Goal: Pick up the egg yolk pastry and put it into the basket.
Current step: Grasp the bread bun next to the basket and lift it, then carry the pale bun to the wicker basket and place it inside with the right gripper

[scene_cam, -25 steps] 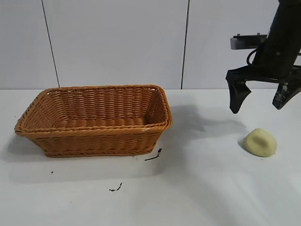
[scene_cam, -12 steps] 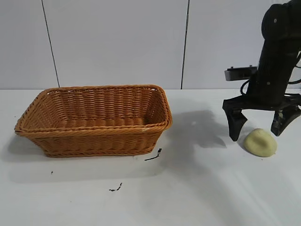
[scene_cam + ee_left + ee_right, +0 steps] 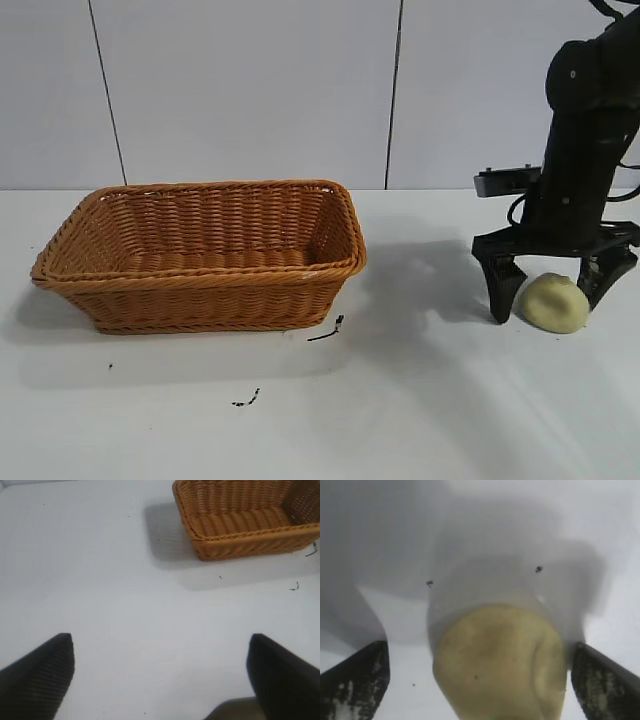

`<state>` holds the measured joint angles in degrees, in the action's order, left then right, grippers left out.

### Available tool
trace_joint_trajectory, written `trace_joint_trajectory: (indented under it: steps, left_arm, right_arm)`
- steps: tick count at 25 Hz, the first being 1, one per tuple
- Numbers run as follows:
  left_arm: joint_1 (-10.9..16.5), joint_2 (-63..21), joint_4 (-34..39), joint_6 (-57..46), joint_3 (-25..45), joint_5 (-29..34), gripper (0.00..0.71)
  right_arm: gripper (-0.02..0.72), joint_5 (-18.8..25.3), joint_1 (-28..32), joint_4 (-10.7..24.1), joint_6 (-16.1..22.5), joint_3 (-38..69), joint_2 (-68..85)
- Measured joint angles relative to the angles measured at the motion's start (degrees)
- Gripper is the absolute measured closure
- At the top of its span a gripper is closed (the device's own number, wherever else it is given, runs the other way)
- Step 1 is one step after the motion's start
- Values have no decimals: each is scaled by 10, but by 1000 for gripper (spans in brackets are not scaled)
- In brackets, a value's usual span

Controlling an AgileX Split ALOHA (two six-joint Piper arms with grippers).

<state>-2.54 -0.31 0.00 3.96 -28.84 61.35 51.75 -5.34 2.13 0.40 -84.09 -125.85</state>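
Observation:
The egg yolk pastry (image 3: 555, 303), a pale yellow rounded lump, lies on the white table at the right. My right gripper (image 3: 548, 308) is down at table level and straddles it, open, one dark finger on each side. In the right wrist view the pastry (image 3: 500, 665) fills the space between the fingers (image 3: 355, 685), with a wide gap on one side and a narrow one on the other. The orange-brown wicker basket (image 3: 200, 268) stands at the left and holds nothing. My left gripper (image 3: 160, 639) hangs open over bare table, away from the basket (image 3: 240, 535).
Two small black scraps (image 3: 327, 330) (image 3: 247, 399) lie on the table in front of the basket. A grey panelled wall (image 3: 250, 90) stands behind the table. White tabletop stretches between the basket and the pastry.
My right gripper has come down from above the table until its fingers flank the pastry, and the fingers have narrowed a little. The pastry and the basket have not moved.

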Motion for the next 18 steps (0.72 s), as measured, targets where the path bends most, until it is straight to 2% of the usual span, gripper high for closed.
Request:
trace_joint_trajectory:
  steps: [4, 6, 11, 18]
  left_arm:
    - [0, 0, 0, 0, 0, 0, 14]
    - [0, 0, 0, 0, 0, 0, 14]
    - [0, 0, 0, 0, 0, 0, 14]
    - [0, 0, 0, 0, 0, 0, 14]
  right_arm:
    - [442, 8, 0, 16, 2, -1, 0]
    - [538, 10, 0, 17, 3, -2, 1]
    - [580, 37, 0, 21, 3, -26, 16]
    - [581, 155, 0, 19, 3, -156, 70]
